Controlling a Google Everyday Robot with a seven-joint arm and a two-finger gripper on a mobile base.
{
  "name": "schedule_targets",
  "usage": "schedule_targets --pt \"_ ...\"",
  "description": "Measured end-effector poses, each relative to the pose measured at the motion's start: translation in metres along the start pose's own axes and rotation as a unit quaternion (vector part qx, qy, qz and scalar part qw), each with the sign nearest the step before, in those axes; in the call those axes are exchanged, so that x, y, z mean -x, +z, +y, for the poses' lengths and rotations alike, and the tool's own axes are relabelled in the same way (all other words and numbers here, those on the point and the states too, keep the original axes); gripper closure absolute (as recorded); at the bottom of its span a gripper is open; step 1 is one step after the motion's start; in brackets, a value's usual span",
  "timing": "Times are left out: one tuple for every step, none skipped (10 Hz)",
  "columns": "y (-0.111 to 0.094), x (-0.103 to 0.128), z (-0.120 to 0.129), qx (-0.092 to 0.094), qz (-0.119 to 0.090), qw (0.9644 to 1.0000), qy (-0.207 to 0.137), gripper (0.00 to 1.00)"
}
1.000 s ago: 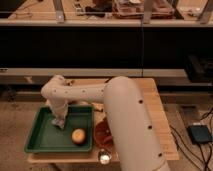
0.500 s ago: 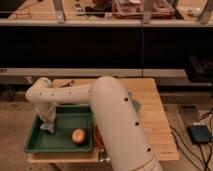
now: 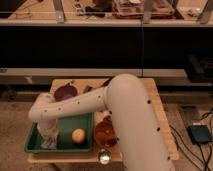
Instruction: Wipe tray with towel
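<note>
Green tray [image 3: 67,148]: hand [image 3: 47,133], towel [image 3: 50,144] at left end; orange [image 3: 78,135] beside.

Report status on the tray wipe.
Gripper low at left end of green tray, at the towel. Round orange object inside tray, right of gripper, in wiping path.

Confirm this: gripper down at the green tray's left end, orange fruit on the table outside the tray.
Wrong on the fruit: the camera view shows the orange fruit inside the green tray, right of the gripper at the tray's left end.
</note>
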Motion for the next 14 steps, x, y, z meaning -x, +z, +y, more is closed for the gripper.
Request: schedule_targets --pt "-0.003 0.005 0.013 -0.001 0.004 0.9999 0.014 1.00" --pt "-0.009 0.005 0.026 -0.001 0.013 0.9995 0.029 1.00" --pt "-0.016 -0.001 0.035 -0.001 0.022 0.9989 0.041 1.00" --pt "-0.021 -0.009 0.040 -0.001 0.028 0.9984 0.050 1.00" --pt "-0.024 -0.029 0.046 0.001 0.034 0.9975 0.061 1.00" --pt "-0.025 -0.047 0.046 0.001 0.036 0.9970 0.068 1.00" --pt "-0.025 -0.061 0.046 0.002 0.034 0.9967 0.073 1.00" --pt "-0.023 -0.089 0.047 0.004 0.033 0.9960 0.082 1.00" --pt "-0.021 -0.104 0.047 0.007 0.033 0.9957 0.086 1.00" --pt "-0.019 -0.118 0.038 0.005 0.034 0.9962 0.080 1.00" --pt "-0.020 -0.125 0.028 0.008 0.034 0.9970 0.068 1.00" --pt "-0.019 -0.127 0.007 0.009 0.033 0.9982 0.048 1.00" --pt "-0.017 -0.123 -0.015 0.012 0.031 0.9991 0.028 1.00" --pt "-0.015 -0.117 -0.035 0.011 0.028 0.9995 0.011 1.00"
